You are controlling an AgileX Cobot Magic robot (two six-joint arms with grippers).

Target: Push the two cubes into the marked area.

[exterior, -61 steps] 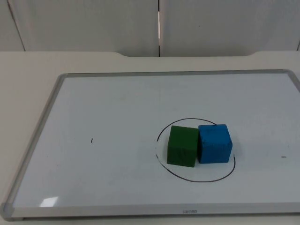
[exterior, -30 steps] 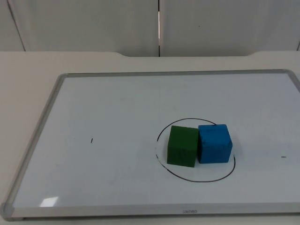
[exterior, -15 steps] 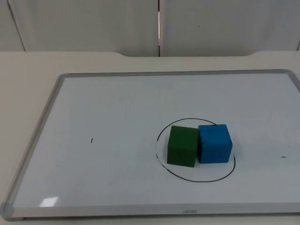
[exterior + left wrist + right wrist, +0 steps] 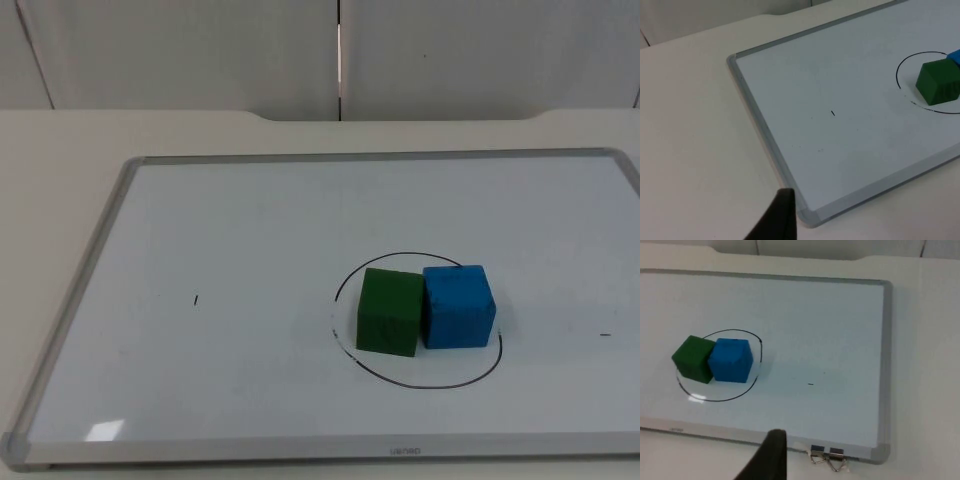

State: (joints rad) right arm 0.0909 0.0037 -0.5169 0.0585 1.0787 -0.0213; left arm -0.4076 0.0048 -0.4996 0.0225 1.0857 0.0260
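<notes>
A green cube (image 4: pixel 389 312) and a blue cube (image 4: pixel 458 306) stand side by side, touching, inside a hand-drawn black circle (image 4: pixel 420 386) on the whiteboard (image 4: pixel 90 270). The blue cube's right side reaches the circle's line. My left gripper (image 4: pixel 777 220) hovers off the board's front left corner, far from the green cube (image 4: pixel 939 82) and the blue cube (image 4: pixel 955 55). My right gripper (image 4: pixel 767 460) waits off the board's front edge, well clear of the green cube (image 4: pixel 692 359) and the blue cube (image 4: pixel 731 360). Neither gripper holds anything.
The whiteboard has a raised grey frame all round. Two metal binder clips (image 4: pixel 829 457) sit on its front edge near the right corner. Small black pen marks (image 4: pixel 196 299) dot the board. A grey partition wall (image 4: pixel 200 50) closes off the table's far side.
</notes>
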